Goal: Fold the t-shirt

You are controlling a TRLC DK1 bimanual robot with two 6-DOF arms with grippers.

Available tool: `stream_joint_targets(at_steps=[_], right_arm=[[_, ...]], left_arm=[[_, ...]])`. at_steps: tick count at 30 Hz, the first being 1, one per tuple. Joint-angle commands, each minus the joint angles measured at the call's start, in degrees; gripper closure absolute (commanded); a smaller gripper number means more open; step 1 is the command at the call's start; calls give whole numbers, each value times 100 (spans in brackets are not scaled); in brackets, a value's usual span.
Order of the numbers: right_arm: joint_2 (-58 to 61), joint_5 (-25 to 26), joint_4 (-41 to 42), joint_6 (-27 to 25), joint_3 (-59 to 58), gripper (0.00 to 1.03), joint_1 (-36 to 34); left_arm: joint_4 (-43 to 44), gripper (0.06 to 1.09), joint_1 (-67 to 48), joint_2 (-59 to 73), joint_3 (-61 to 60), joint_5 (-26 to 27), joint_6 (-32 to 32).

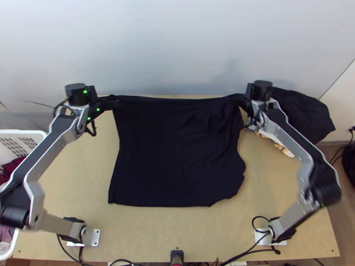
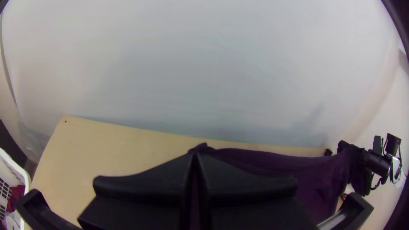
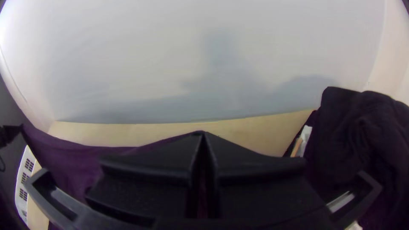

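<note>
Flat-fingered black left end effector (image 2: 196,159) and right end effector (image 3: 203,139) pinch the black cloth t-shirt (image 1: 177,150) by two far corners, likely keeping it taut for folding, near the far edge of the light wooden counter (image 1: 275,186).

Looks like a robot lab: arms (image 1: 54,142) mounted on a wooden table (image 1: 146,230)

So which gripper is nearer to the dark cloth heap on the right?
Right. The right gripper holds the t-shirt just left of the dark cloth heap; the left gripper is farther off, at the shirt's far left corner.
</note>
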Motion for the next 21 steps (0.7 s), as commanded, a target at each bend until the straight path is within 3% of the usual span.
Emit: stream_joint_targets(at_steps=[1,11,17,19,21], right_arm=[[1444,-2,-123,338,1041,100,-184],[2516,86,-651,1032,2166,100,-236],[2586,113,-844,1401,2404,58,-166],[2586,113,-985,1507,2509,50,-157],[2551,104,-1222,1603,2623,50,-166]], left_arm=[[649,105,132,1223,280,-143,-46],[710,105,176,2479,1194,-345,-99],[728,105,185,2796,1318,-345,-108],[728,105,185,2866,1370,-345,-108],[728,105,193,2937,1441,-345,-116]])
